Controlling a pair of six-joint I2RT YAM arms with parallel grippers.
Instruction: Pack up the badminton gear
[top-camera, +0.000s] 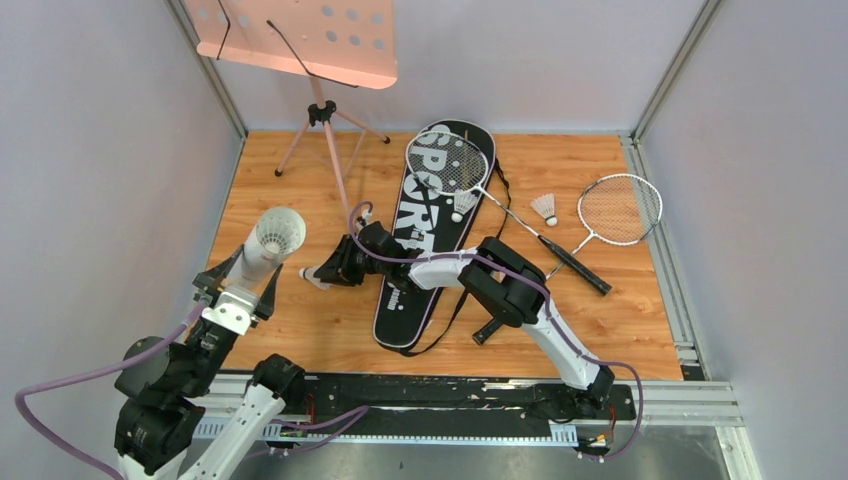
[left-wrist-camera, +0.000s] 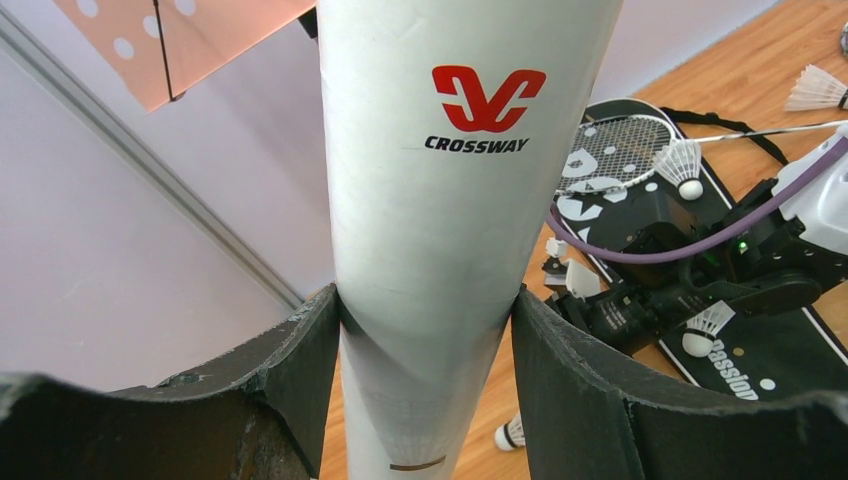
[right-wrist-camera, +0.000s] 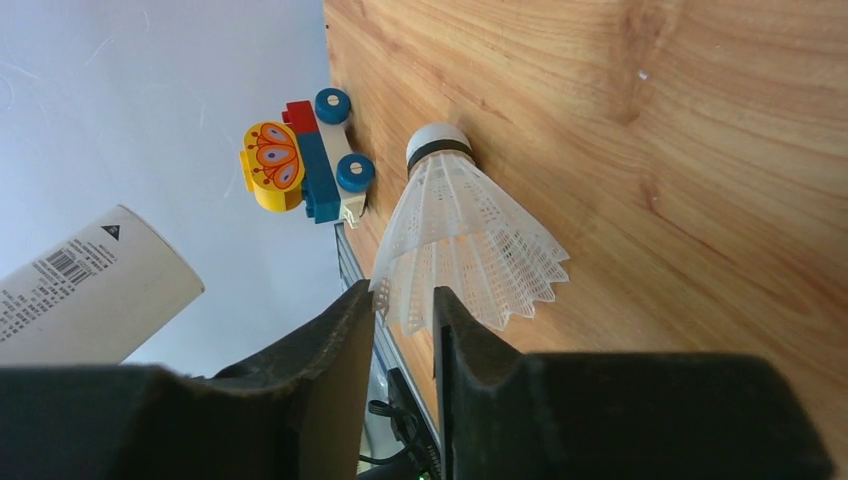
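You're mid shuttle-loading: right gripper closing on a shuttlecock skirt edge lying on the surface ahead of it, left gripper clamped on the tube, so next lift and line cork-first with the tube mouth

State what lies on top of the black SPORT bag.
On the black bag: one racket's head and two shuttlecocks. The right arm crosses above, hiding part of it.
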